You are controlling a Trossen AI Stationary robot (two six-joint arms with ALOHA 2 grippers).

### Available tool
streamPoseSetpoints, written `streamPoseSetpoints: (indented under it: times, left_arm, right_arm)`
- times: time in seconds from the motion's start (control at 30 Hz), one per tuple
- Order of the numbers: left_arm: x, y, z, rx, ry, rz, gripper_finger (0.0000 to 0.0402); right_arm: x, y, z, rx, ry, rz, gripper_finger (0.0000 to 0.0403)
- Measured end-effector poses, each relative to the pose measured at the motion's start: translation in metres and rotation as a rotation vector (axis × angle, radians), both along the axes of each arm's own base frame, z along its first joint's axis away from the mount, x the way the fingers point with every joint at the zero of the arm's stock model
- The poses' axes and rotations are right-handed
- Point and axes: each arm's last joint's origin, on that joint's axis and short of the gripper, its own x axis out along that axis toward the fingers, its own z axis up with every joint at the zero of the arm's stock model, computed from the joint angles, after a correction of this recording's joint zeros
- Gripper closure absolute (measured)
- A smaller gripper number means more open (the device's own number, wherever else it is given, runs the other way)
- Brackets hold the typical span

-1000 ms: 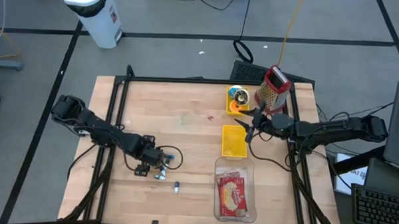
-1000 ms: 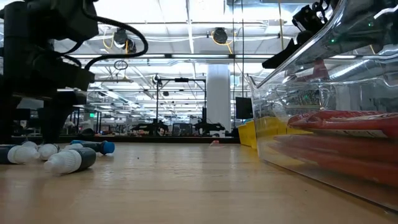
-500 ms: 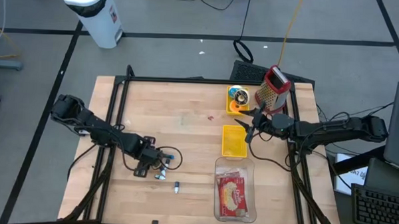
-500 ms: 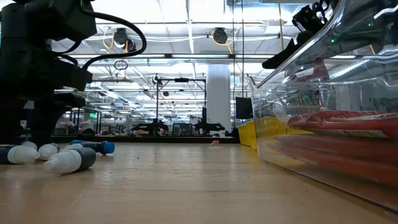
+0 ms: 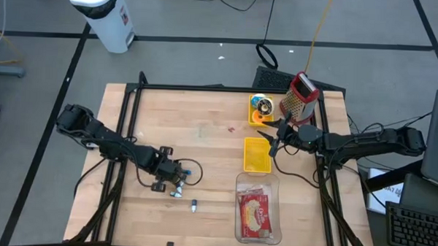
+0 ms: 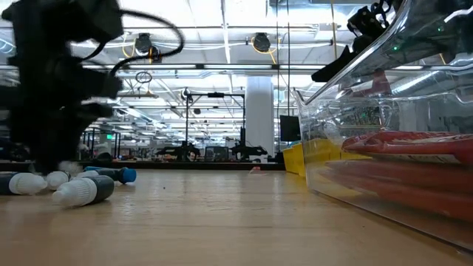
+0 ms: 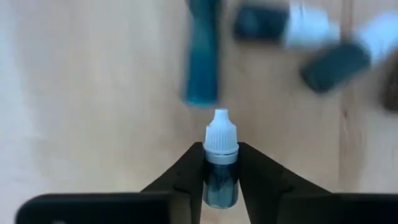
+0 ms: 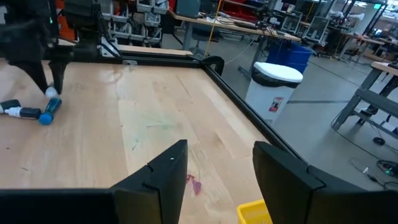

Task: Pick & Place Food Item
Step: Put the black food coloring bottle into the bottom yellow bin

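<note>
Several small dark bottles with white caps lie on the wooden table near its left front, in the low view (image 6: 81,191) and in the high view (image 5: 177,194). A blue one (image 7: 202,56) lies among them. My left gripper (image 7: 221,167) points down there, shut on one white-capped bottle (image 7: 221,155). In the high view this gripper (image 5: 167,184) stands over the group. My right gripper (image 8: 217,180) hovers open and level at the table's right side (image 5: 277,142), above a yellow tray (image 5: 258,155), touching nothing. My left gripper pinches the bottle's dark body (image 7: 220,180) between its two fingers (image 7: 189,177), one on each side, just behind the white cap (image 7: 221,134). The fingers come from above, pointing down. The cap sticks out past the fingertips. Whether the bottle is clear of the table I cannot tell.
A clear container (image 5: 257,212) with a red and yellow packet stands at the front right and fills the right of the low view (image 6: 392,162). A red-topped grater (image 5: 300,96) and a can (image 5: 261,105) stand at the far right. Bare wood lies in the middle.
My left gripper has shut on the white-capped bottle: in the low view its dark fingers have drawn together, and it is now blurred by motion. My right arm has kept still.
</note>
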Motion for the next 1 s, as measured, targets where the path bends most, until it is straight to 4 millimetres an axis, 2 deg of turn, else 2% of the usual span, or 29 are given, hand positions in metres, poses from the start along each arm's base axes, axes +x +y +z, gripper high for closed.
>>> streamPoseSetpoints:
  times: [0.13,0.23,0.4,0.6,0.7,0.83,1.0]
  left_arm:
    - [0.015,0.000,0.024,0.092,-0.064,-0.038,0.0336]
    - [0.030,0.004,0.046,0.205,-0.139,-0.101,0.0333]
    - [0.060,0.017,0.081,0.536,-0.345,-0.158,0.0315]
    - [0.092,0.036,0.105,0.700,-0.583,-0.208,0.0329]
    - [0.103,0.042,0.108,0.745,-0.642,-0.243,0.0332]
    - [0.115,0.046,0.101,0.805,-0.639,-0.304,0.0321]
    - [0.127,0.050,0.084,0.862,-0.584,-0.365,0.0316]
  right_arm:
    - [0.000,0.000,0.000,0.006,-0.003,-0.001,0.0232]
    - [0.000,0.000,0.000,0.053,-0.031,-0.009,0.0232]
    - [0.004,0.000,0.001,0.137,-0.102,-0.022,0.0232]
    - [0.019,-0.001,-0.008,0.271,-0.172,-0.040,0.0232]
    - [0.028,-0.001,-0.013,0.319,-0.214,-0.010,0.0232]
    - [0.041,-0.002,-0.017,0.330,-0.305,0.041,0.0229]
    - [0.065,-0.003,-0.016,0.337,-0.307,0.092,0.0188]
